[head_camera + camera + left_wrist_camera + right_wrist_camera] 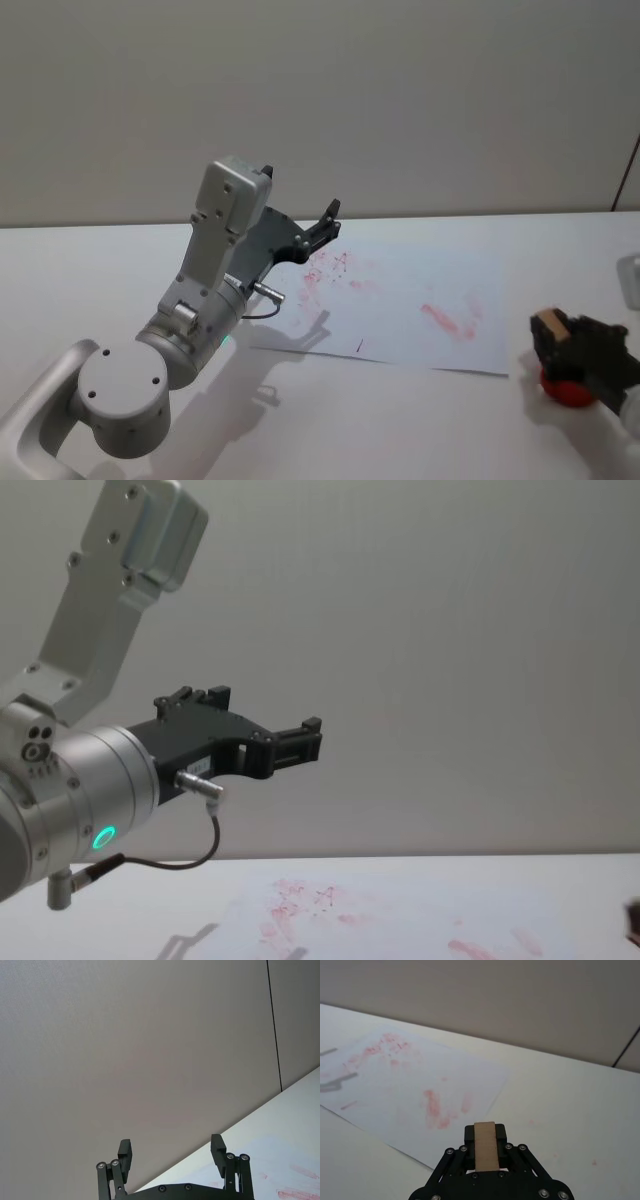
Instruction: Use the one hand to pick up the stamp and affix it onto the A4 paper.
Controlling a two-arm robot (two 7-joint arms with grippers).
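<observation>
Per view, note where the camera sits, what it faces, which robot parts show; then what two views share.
Head: high, looking down at the A4 paper; both arms.
Chest: low, facing the wall; left gripper raised.
Left wrist: facing the wall; its open fingers.
Right wrist: facing the paper; right gripper clamps the stamp.
Head, right wrist share paper and stamp.

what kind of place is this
Probably a robot test bench: plain white table, bare grey wall, ink-smudged A4 paper; right gripper holds the stamp beside it, left gripper raised, open.
</observation>
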